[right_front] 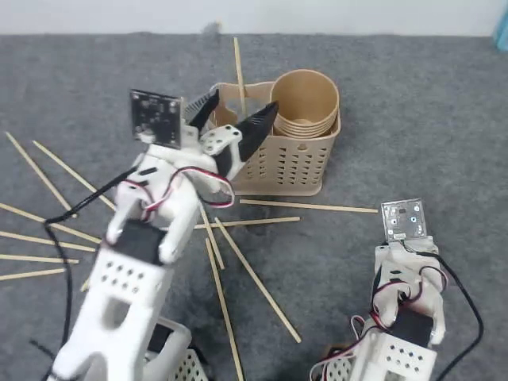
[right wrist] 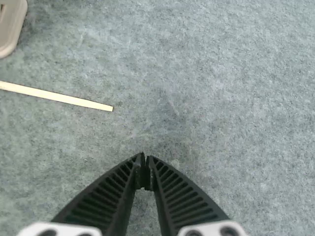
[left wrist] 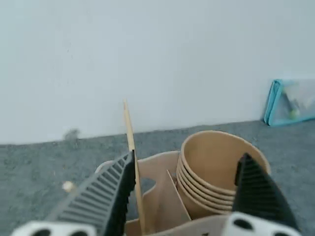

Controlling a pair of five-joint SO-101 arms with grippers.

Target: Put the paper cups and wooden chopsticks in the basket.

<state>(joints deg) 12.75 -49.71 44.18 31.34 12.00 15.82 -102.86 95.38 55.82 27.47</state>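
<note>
One stack of paper cups (right_front: pixel 305 99) sits nested in the basket (right_front: pixel 286 171), in the compartment toward the desk's (right_front: pixel 444 119) right edge, so the cup part of the job looks done as far as can be seen. The basket stands near the middle of the desk's far edge. A single wooden chopstick (right_front: pixel 238 67) stands upright in its other compartment. The left gripper (right_front: pixel 242 105) hangs just above that compartment with its jaws spread wide, released and grasping nothing; the upright stick is beside one jaw, not pinched.

Most of the work is left. Roughly a dozen loose chopsticks (right_front: pixel 258 278) lie flat on the desk: a fan of them toward the left edge, several crossing each other in the middle in front of the basket, and one just beside the basket's near wall, pointing toward the right edge. The right gripper (right wrist: pixel 145 157) is clenched on nothing, low over bare desk near the right corner at the near edge.
</note>
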